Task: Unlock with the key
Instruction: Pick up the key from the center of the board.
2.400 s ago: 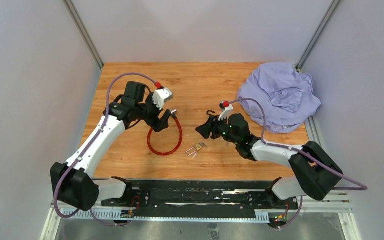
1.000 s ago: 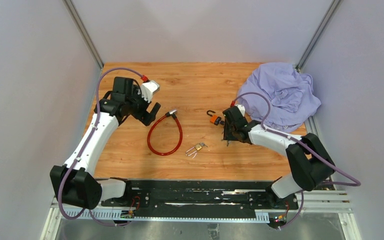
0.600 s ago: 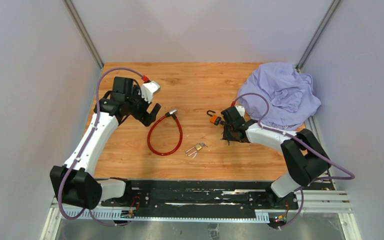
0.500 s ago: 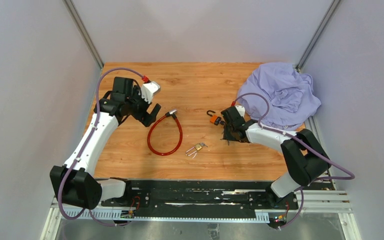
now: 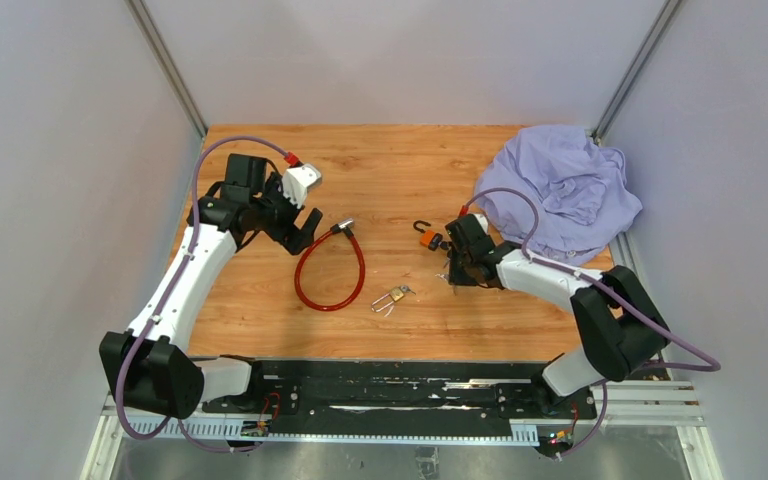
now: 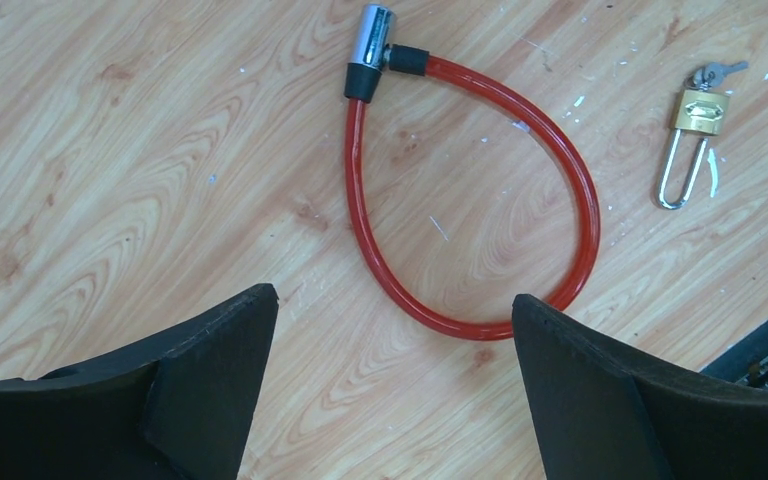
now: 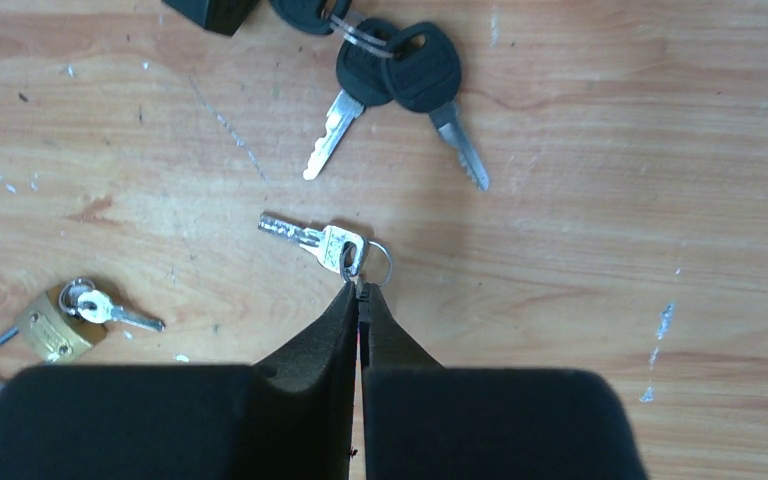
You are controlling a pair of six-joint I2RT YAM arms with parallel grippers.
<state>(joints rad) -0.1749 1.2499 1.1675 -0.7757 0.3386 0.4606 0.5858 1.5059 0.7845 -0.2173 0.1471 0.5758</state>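
A small silver key (image 7: 305, 237) on a wire ring (image 7: 378, 264) lies by my right gripper (image 7: 359, 288), whose fingertips are shut together on the ring at the key's head. From above, that gripper (image 5: 451, 270) is low over the table, just in front of an orange padlock (image 5: 427, 238). A brass padlock (image 7: 48, 325) with its own small keys (image 7: 110, 308) lies to the left (image 5: 394, 296). My left gripper (image 6: 395, 300) hangs open and empty over the wood, near the red cable lock (image 6: 480, 200).
Two black-headed keys (image 7: 400, 72) on a ring lie beyond the silver key. A crumpled lilac cloth (image 5: 560, 190) fills the back right corner. The red cable lock's loop (image 5: 330, 268) lies left of centre. Grey walls enclose the table (image 5: 380, 170).
My right gripper's jaws have gone from partly open to shut, at the silver key's ring, and its wrist has moved well down and sideways and turned. The left arm has hardly moved.
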